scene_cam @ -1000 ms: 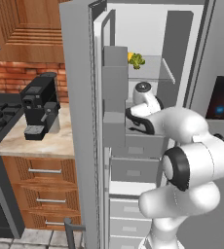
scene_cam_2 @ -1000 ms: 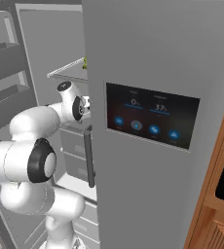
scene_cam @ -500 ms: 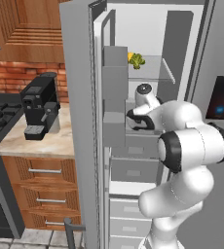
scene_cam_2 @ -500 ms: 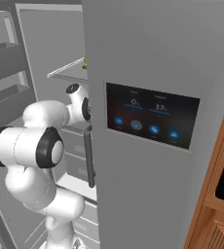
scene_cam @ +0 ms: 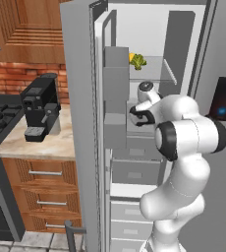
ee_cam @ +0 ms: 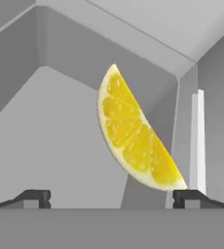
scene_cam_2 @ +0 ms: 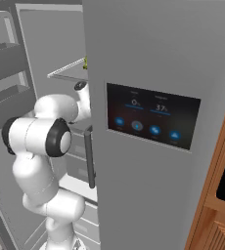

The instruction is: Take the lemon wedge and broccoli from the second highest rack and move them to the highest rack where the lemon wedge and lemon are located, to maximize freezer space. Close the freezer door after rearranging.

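Taking the open freezer door [scene_cam: 80,123] as the landmark, the coffee machine [scene_cam: 40,114] stands on the counter to its left. To the door's right the arm reaches into the compartment, its gripper [scene_cam: 134,115] on the second highest rack. Higher up, on the highest rack [scene_cam: 152,74], sit something yellow and the green broccoli [scene_cam: 138,61], so part of the move looks done already.

The hand view gives what neither base view does: a lemon wedge [ee_cam: 133,136] standing on its rind on the grey rack floor, cut face toward the camera, centred ahead of the gripper [ee_cam: 112,197]. The two fingertips [ee_cam: 36,196] sit wide apart, with nothing between them, and the wedge lies beyond them, untouched.

I judge the wedge light, soft and wet on its cut faces, so it will probably slip or squash under a hard squeeze. The firmer curved rind against one flat face, near the thick middle, looks like the safest hold.

The right base view adds the closed door with its lit control panel [scene_cam_2: 151,122], which hides the gripper and most of the shelf [scene_cam_2: 70,71]; the left base view shows the rack heights that the hand view lacks.
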### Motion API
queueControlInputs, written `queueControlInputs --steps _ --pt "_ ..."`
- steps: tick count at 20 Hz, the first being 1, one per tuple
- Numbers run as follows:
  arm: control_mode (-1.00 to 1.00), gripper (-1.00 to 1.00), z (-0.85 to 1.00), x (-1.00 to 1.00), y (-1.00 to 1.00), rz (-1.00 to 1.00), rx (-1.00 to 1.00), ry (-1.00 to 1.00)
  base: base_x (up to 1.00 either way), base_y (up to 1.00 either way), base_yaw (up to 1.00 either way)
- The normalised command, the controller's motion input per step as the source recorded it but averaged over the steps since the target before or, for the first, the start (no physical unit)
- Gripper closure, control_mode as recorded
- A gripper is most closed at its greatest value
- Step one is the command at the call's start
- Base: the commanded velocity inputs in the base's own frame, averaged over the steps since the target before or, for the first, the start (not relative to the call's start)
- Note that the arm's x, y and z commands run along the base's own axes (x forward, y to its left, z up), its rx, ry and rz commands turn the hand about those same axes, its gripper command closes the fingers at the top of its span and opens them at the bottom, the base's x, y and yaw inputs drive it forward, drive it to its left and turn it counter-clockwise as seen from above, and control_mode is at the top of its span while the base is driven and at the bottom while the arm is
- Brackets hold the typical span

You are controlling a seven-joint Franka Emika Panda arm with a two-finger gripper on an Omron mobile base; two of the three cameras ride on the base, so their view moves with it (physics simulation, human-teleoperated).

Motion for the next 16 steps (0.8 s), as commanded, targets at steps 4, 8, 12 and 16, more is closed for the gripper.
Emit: queueControlInputs --steps 4,8,12,16 --pt "-1.0 -1.0 -0.04 0.44 -0.3 0.0 0.0 0.0 0.0 0.0 0.0" --pt "-1.0 -1.0 -0.02 0.29 -0.31 0.0 0.0 0.0 0.0 0.0 0.0" --pt "-1.0 -1.0 0.0 0.01 -0.22 0.0 0.0 -0.01 0.0 0.0 0.0" --pt "-1.0 -1.0 0.04 -0.01 -0.08 0.0 0.0 -0.13 0.0 0.0 0.0"
